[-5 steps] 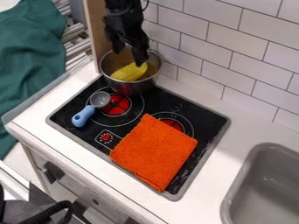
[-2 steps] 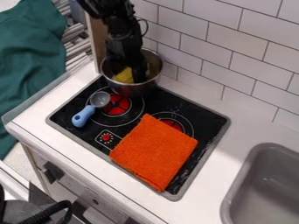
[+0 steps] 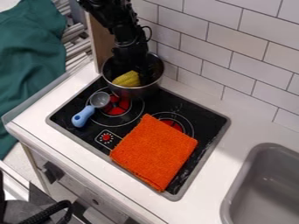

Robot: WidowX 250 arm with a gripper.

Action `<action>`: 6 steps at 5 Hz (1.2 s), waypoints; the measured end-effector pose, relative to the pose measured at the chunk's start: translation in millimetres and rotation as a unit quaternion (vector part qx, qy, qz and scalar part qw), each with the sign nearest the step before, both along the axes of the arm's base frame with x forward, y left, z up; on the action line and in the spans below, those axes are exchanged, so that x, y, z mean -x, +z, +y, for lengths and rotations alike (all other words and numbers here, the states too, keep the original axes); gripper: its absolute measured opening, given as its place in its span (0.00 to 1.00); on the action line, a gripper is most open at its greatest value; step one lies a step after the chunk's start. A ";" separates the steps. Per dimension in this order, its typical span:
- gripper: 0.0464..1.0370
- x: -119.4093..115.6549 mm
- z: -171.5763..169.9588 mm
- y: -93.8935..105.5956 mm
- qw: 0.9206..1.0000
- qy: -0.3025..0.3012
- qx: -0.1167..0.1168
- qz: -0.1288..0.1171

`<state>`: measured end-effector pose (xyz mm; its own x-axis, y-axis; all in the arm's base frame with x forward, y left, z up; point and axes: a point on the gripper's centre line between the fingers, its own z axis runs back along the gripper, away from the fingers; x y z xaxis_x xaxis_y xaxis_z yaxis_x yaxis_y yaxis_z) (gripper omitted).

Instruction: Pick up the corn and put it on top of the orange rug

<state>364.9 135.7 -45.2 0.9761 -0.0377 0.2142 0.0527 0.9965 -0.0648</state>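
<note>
1. One ear of corn (image 3: 126, 79) is still to be delivered: it lies inside the metal pot (image 3: 135, 91), at the far left of the stove (image 3: 205, 119).
2. The gripper (image 3: 132, 71) is down in the pot, right at the corn. Whether it is wide, narrow or closed on the corn, I cannot tell.
3. Done so far, as I judge it: the corn has been reached. A secure grasp is not confirmed, so I would count the task as being at the pick-up step.
4. Left to do: secure the corn, lift it clear of the pot's rim, carry it toward the near right, lower it onto the orange cloth (image 3: 154, 152) and let go.
5. The cloth lies spread over the stove's near right part, with nothing on top of it. The scoop (image 3: 83, 116), with its blue handle, sits left of the cloth, near the pot.
</note>
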 end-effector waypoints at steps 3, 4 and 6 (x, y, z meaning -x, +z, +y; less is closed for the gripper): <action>0.55 -1.4 -12.4 69.8 0.994 0.005 -0.035 -0.106; 0.55 3.7 -31.4 112.5 0.987 0.003 -0.057 -0.151; 0.55 67.0 -104.8 91.6 0.995 0.019 -0.055 -0.086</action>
<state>297.9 30.9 46.4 0.9264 -0.0341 0.3749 0.0157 0.9985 0.0520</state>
